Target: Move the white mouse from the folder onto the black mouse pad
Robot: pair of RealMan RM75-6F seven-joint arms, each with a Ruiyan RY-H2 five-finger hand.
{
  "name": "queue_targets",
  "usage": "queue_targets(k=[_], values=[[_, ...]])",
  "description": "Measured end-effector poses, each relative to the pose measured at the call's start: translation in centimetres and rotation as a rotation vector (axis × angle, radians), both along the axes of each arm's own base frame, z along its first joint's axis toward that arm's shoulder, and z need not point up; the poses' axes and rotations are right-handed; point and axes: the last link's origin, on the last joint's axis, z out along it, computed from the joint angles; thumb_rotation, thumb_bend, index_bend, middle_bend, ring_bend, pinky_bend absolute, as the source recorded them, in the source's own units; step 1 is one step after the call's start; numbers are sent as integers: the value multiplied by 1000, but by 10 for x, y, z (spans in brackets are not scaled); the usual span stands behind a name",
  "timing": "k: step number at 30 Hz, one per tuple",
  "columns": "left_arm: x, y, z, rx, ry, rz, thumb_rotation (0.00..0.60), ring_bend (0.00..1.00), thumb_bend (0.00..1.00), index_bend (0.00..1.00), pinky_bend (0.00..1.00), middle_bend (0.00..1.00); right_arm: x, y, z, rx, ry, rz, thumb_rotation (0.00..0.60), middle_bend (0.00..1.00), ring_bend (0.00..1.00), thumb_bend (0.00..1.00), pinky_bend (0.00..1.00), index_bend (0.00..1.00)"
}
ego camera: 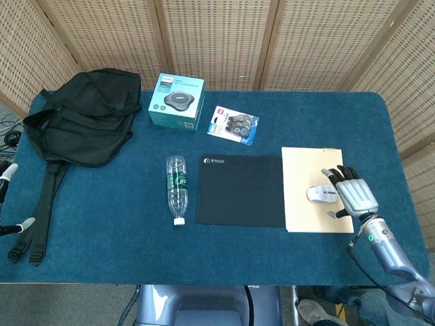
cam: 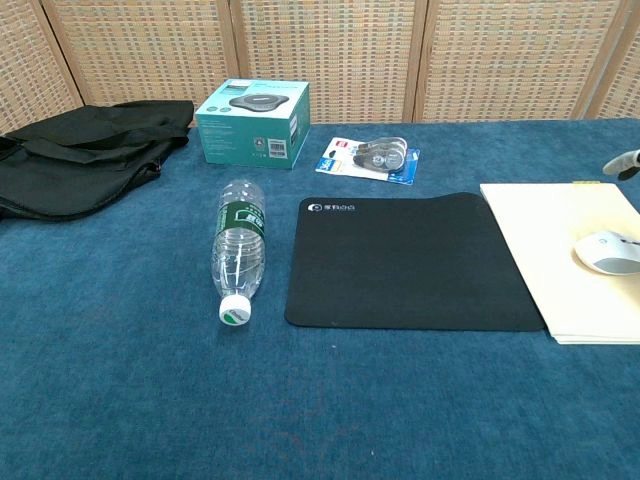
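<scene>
The white mouse [ego camera: 321,195] [cam: 608,252] lies on the cream folder [ego camera: 306,170] [cam: 555,230], right of the black mouse pad [ego camera: 241,190] [cam: 400,260]. My right hand [ego camera: 351,192] hovers over the folder's right side with its fingers spread, just right of the mouse. I cannot tell whether it touches the mouse. The chest view shows only one fingertip [cam: 626,160] of that hand at the right edge. My left hand [ego camera: 5,171] peeks in at the far left edge, fingers apart and holding nothing.
A plastic bottle [ego camera: 177,187] [cam: 237,245] lies just left of the pad. Behind stand a teal box [ego camera: 177,100] [cam: 252,122] and a blister pack [ego camera: 233,124] [cam: 370,157]. A black bag [ego camera: 81,119] [cam: 85,155] fills the back left.
</scene>
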Motion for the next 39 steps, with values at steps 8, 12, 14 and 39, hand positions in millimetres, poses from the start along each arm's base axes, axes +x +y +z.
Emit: queue_targets(k=[8, 12, 14, 39], values=[[1, 4, -4, -10, 10, 0, 600, 0, 0, 0, 0, 0, -13, -21, -20, 26, 50, -27, 600, 244, 111, 2, 191, 150], [2, 4, -4, -11, 11, -1, 600, 0, 0, 0, 0, 0, -12, -25, -27, 41, 53, -29, 600, 251, 120, 17, 203, 157], [2, 4, -4, -12, 11, -2, 600, 0, 0, 0, 0, 0, -12, -27, -29, 42, 66, -24, 600, 257, 126, 36, 210, 171], [0, 8, -4, -13, 7, 11, 600, 0, 0, 0, 0, 0, -11, -44, -39, 4, 225, 108, 600, 538, 408, 379, 411, 477]])
